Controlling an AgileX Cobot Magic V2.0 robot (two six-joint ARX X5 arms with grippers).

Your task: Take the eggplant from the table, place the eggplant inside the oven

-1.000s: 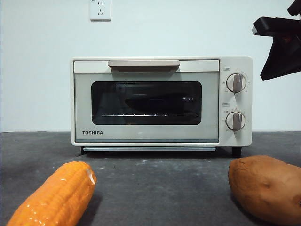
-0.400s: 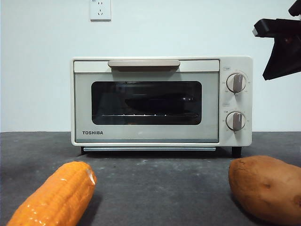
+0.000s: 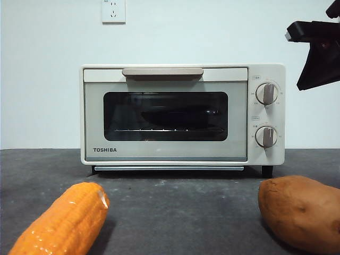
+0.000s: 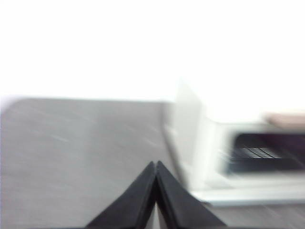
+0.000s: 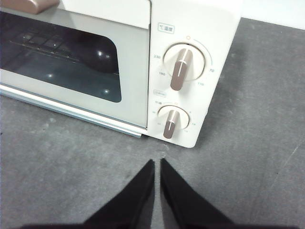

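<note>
The cream-white Toshiba oven (image 3: pixel 170 154) stands at the back of the dark grey table (image 3: pixel 175 207) with its door closed. Behind the dark glass a dark elongated shape, apparently the eggplant (image 3: pixel 164 114), lies on the wire rack. It also shows in the right wrist view as a glossy dark bulge, the eggplant (image 5: pixel 93 50). My right gripper (image 5: pixel 156 162) is shut and empty, hovering over the table in front of the oven's knobs (image 5: pixel 181 67). It shows in the front view as a black tip (image 3: pixel 316 53) at the top right. My left gripper (image 4: pixel 155 163) is shut and empty, left of the oven (image 4: pixel 200 143).
An orange corn cob (image 3: pixel 64 223) lies at the front left of the table. A brown sweet potato (image 3: pixel 300 210) lies at the front right. A wall socket (image 3: pixel 113 10) sits above the oven.
The black arm tip at the top right has barely moved. The oven, corn and sweet potato have not moved.
</note>
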